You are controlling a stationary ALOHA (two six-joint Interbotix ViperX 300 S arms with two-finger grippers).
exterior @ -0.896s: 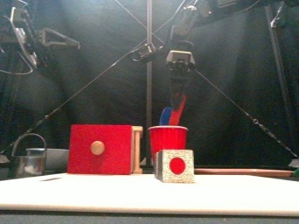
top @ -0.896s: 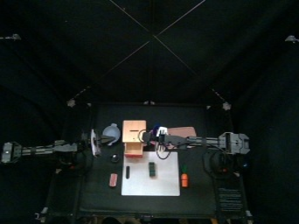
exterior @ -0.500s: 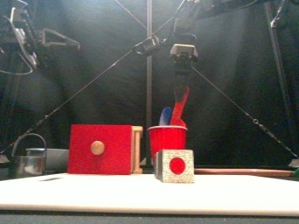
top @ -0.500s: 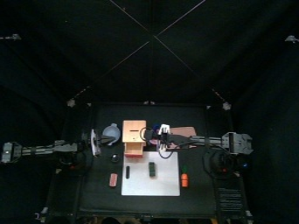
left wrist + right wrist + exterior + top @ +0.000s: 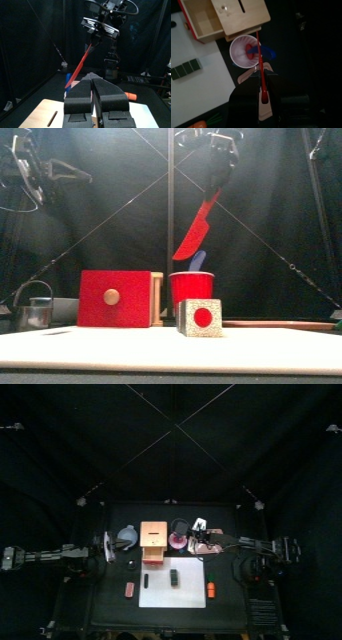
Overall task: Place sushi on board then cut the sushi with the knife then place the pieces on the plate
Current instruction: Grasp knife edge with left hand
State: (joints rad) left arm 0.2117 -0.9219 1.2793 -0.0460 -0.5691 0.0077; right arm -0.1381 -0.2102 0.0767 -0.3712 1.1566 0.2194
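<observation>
- Board (image 5: 187, 596), white, lies at the table's front middle, its near edge across the bottom of the front view.
- Wooden box (image 5: 154, 542) stands just behind the board, red drawer front (image 5: 114, 298) facing forward.
- Right arm comes in from the right and ends over the cup. Right gripper (image 5: 221, 173) is high near the top of the front view, jaws clamped on the handle of the red knife (image 5: 198, 228).
- Left arm rests at the table's left side. Left gripper (image 5: 95, 79) has its jaws pressed together, with nothing between them.
- Red knife hangs tilted, blade down, tip clear above the cup and not touching it.
- Red cup (image 5: 193, 288) stands just right of the box, with the blue knife (image 5: 197, 259) inside it.
- Sushi roll (image 5: 201, 317) lies on the board in front of the cup, red-centred end facing forward.
- Metal can (image 5: 38, 310) sits at the far left, well apart from the board.
- Small orange toy (image 5: 210, 590) lies at the board's right edge.
</observation>
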